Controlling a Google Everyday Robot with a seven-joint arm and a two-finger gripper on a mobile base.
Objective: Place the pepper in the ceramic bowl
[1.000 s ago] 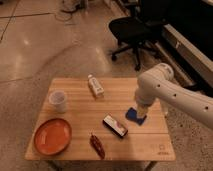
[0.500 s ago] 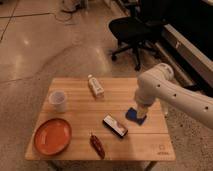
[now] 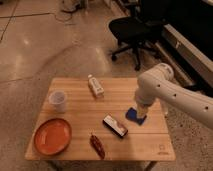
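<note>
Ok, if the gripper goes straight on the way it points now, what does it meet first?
Probably the small flat blue object on the light wooden table: the gripper points down right over it, at the right of the view. Depth is unclear; it may already touch.

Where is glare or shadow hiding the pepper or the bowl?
Camera view: dim, warm light; glare sits only on the floor beyond the table. The pepper reads dark on the wood near the front edge; the ceramic bowl is evenly lit. The claw hangs over the blue object at image right.
</note>
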